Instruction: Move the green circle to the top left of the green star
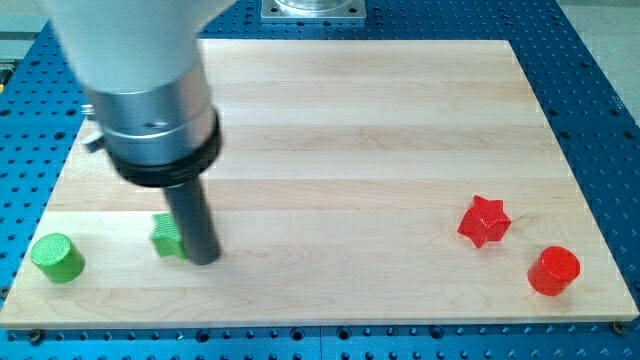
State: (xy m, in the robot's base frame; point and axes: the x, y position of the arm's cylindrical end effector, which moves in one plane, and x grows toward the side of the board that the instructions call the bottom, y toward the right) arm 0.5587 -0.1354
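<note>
The green circle (56,257), a short cylinder, stands near the view's bottom left corner of the wooden board (350,120). The green star (167,236) lies to its right, partly hidden behind my rod. My tip (203,260) rests on the board right next to the star's right side, seemingly touching it. The circle is well left of my tip and slightly lower than the star.
A red star (484,221) and a red circle (553,270) sit near the view's bottom right. The arm's large grey body (140,70) covers the board's upper left. A blue perforated table (600,60) surrounds the board.
</note>
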